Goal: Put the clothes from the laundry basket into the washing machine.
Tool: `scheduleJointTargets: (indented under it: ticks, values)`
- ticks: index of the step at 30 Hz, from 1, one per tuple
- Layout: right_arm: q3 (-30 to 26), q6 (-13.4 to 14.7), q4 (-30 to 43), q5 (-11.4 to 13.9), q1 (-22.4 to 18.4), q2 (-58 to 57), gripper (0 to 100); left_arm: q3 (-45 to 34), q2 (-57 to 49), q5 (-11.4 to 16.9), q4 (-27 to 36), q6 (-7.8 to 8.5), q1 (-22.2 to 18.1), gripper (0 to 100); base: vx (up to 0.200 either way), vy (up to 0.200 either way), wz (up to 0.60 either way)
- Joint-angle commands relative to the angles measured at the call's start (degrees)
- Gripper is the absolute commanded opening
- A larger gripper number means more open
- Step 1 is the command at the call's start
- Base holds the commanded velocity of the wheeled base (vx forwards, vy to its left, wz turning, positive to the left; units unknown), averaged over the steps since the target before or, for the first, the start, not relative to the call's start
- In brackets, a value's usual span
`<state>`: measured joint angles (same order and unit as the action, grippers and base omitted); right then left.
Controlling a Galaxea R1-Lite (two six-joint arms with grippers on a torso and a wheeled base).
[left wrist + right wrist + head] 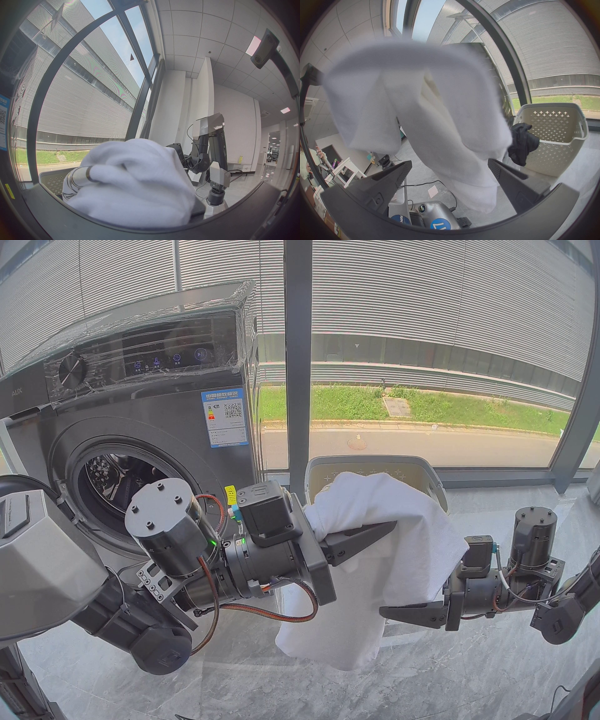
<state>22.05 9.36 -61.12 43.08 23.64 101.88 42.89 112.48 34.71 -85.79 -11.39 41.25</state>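
Note:
A white garment (381, 552) hangs in front of the beige laundry basket (375, 466), draped over my left gripper (374, 532), which is shut on its upper fold. In the left wrist view the white garment (134, 184) bunches over the fingers and hides them. My right gripper (400, 614) sits lower, at the cloth's right side, open. Its two fingers (393, 178) stand apart with the white garment (431, 118) hanging just beyond them, not clamped. A dark garment (523, 142) hangs over the laundry basket (559, 125) rim. The washing machine (144, 402) stands to the left, its round drum opening (122, 484) uncovered.
A dark window post (299, 359) rises between the machine and the basket. Glass runs behind both. Grey marble floor (437, 677) lies bare below the hanging cloth. The basket stands close against the window sill.

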Motion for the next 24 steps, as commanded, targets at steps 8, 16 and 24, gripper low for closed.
scheduleJointTargets:
  ticks: [8, 16, 24]
  values:
    - [6.78, 0.31, -0.05, -3.0, 4.49, 8.16, 100, 1.76, 0.02, 0.01, 0.36, -0.3, 0.06, 0, 0.0, 0.0, 0.0]
    - [12.93, 0.92, -0.05, -6.34, 2.91, 10.8, 100, 1.76, -0.16, 0.01, 0.27, -0.48, 0.23, 0, 0.0, 0.0, 0.0]
    - [14.07, 0.83, -2.6, -4.41, 10.82, 10.71, 100, 1.76, -0.07, -0.08, 0.27, -0.57, 0.14, 0, 0.0, 0.0, 0.0]
